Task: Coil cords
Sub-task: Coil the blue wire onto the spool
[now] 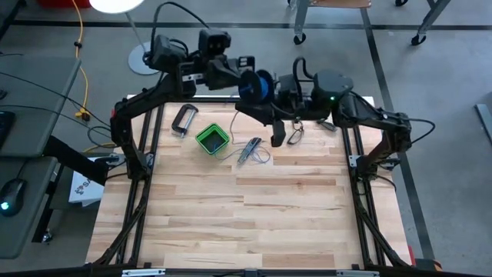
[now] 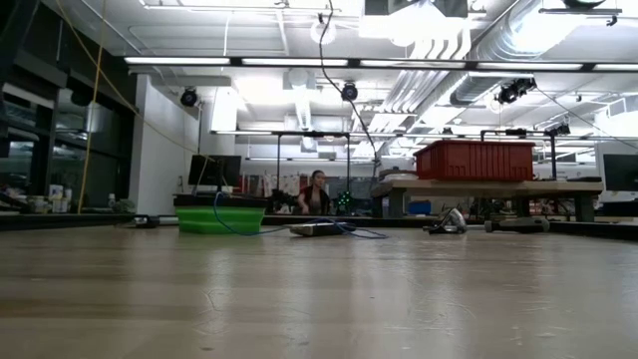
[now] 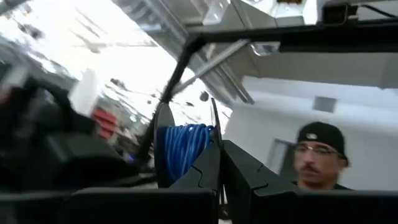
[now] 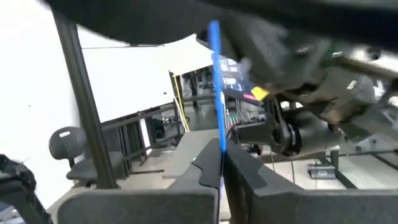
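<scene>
The small dark spool [image 1: 259, 85], wound with blue wire [image 3: 183, 146], hangs high over the table's far edge. My left gripper [image 1: 240, 79] is shut on it. My right gripper [image 1: 270, 100], just right of the spool, is shut on the thin blue wire [image 4: 216, 81]. More of the wire lies in a slack loop [image 1: 261, 158] on the table by a small hand tool [image 1: 250, 150], and it also shows in the low view [image 2: 354, 232]. My left gripper pinches the spool's thin dark flange [image 3: 214, 127] between its two fingers, at the flange's rim. The fingers slant upward and the spool is lifted clear of the table. My right gripper pinches one strand of the wire [image 4: 219, 134] between its two fingers. The fingers lie about level, across the strand, which runs straight up from them.
A green box [image 1: 210, 138] stands on the table at the far left, with a metal clamp [image 1: 183, 121] beside it. Dark hand tools [image 1: 286, 135] lie at the far right. The near part of the wooden table [image 1: 246, 223] is bare. A person shows beyond the table.
</scene>
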### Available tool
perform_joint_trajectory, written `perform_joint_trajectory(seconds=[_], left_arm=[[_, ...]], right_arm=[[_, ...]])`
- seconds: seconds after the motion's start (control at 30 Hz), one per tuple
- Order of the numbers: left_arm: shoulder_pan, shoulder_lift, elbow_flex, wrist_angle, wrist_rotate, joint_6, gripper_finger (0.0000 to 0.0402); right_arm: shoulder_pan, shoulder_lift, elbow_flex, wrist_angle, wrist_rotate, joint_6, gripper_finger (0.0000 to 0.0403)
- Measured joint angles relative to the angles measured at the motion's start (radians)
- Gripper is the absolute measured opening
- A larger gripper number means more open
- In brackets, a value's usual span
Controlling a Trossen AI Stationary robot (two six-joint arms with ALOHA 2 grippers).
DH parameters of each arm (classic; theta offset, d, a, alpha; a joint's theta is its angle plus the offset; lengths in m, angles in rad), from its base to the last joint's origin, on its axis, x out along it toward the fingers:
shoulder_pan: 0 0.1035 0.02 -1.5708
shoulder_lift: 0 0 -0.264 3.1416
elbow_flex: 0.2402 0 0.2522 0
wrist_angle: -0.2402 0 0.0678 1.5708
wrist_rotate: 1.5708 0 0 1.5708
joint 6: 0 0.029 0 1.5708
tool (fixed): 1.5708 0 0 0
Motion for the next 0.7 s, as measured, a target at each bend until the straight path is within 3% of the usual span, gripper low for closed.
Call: perform_joint_trajectory(seconds=[0.27, 0.5, 0.7], left_arm=[[0.078, -0.039, -0.002, -0.026, -0.048, 0.137, 0.0001], [0.152, -0.089, -0.002, -0.211, -0.048, 0.265, 0.0000], [0.183, -0.124, 0.002, -0.232, -0.109, 0.324, 0.0000]], right_arm=[[-0.001, -0.010, 0.002, 0.012, -0.006, 0.026, 0.0000], [-0.002, -0.018, 0.000, 0.021, 0.024, 0.088, 0.0001], [0.004, -0.014, -0.004, -0.059, 0.045, 0.086, 0.0057]])
